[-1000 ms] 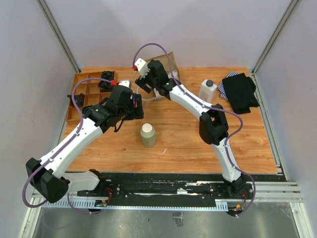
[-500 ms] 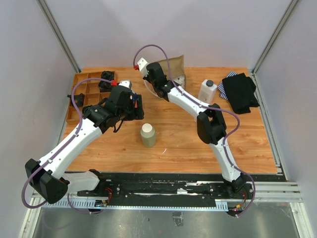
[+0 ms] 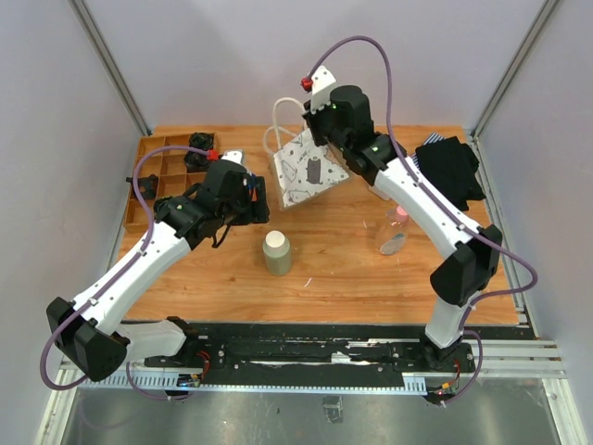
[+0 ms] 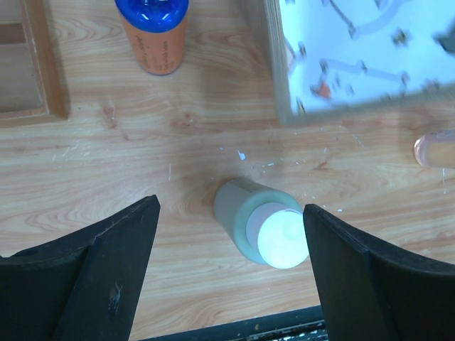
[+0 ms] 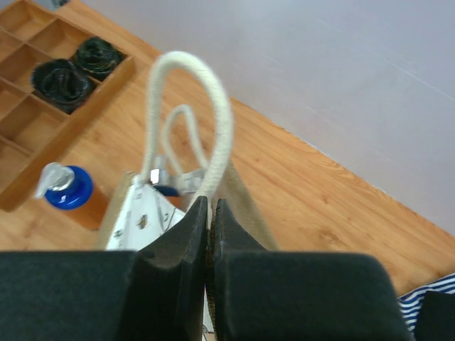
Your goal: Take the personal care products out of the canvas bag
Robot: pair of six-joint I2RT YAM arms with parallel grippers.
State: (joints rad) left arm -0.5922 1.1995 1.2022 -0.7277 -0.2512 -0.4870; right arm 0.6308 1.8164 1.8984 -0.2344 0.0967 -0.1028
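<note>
My right gripper point(image 5: 211, 206) is shut on the rim of the canvas bag point(image 3: 306, 171) at the base of a white rope handle point(image 5: 206, 99). It holds the bag tilted above the table, speckled white panel point(image 4: 355, 57) facing out. A pink-capped clear bottle point(image 3: 394, 230) stands on the wood to the right of the bag. The olive-beige bottle with a cream cap point(image 3: 276, 252) stands at mid-table. My left gripper point(image 4: 231, 213) hangs open above that bottle point(image 4: 263, 231), touching nothing. An orange bottle with a blue cap point(image 4: 153, 32) stands beside the bag's left side point(image 5: 67, 192).
The wooden compartment tray point(image 3: 153, 176) with small black objects point(image 5: 60, 74) sits at the back left. A black garment on striped cloth point(image 3: 449, 171) lies at the back right. Grey walls close in the back and both sides.
My right gripper has shut on the bag's rim and lifted it up and to the right, tipping it. The pink-capped bottle now shows standing on the table. The left arm has stayed put.
</note>
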